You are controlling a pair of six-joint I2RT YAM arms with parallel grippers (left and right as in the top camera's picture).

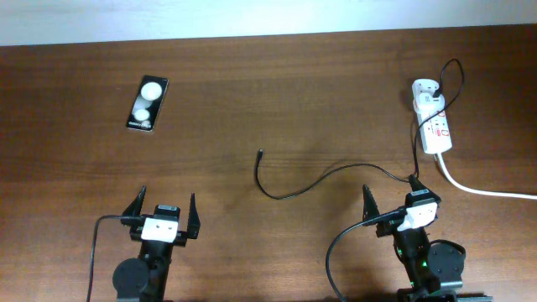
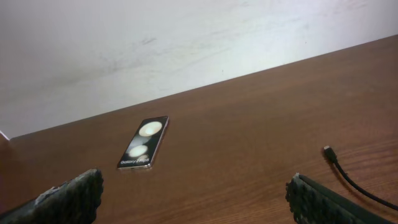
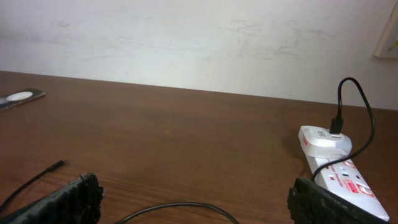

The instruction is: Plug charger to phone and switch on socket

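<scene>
Black ridged fingers frame the near edge of the scene. The left gripper (image 1: 166, 201) hangs over the brown wooden table (image 1: 252, 92) with its jaws spread wide and nothing between them. The right gripper (image 1: 390, 201) is likewise released and empty.

Just beyond the right gripper lies the charger (image 1: 289, 196), a thin black cable. In the right wrist view a bend of it crosses the wood low between the two fingers. From there it curves toward the middle of the table and ends in a free connector tip (image 1: 260, 153), resting on the wood and well apart from the phone (image 1: 147, 104). The cable's other end runs past the right gripper's outer finger, then up and over in an arch into the white adapter (image 1: 425, 91).

Farther back, the phone lies flat on the left side, its two white round spots facing up, ahead of the left gripper. On the far right lies the socket (image 1: 435, 126), a white strip with red marks. The adapter sits at its far end, and a thick white cord (image 1: 478, 189) leaves toward the right edge. A pale wall (image 3: 186, 43) rises behind the table.
</scene>
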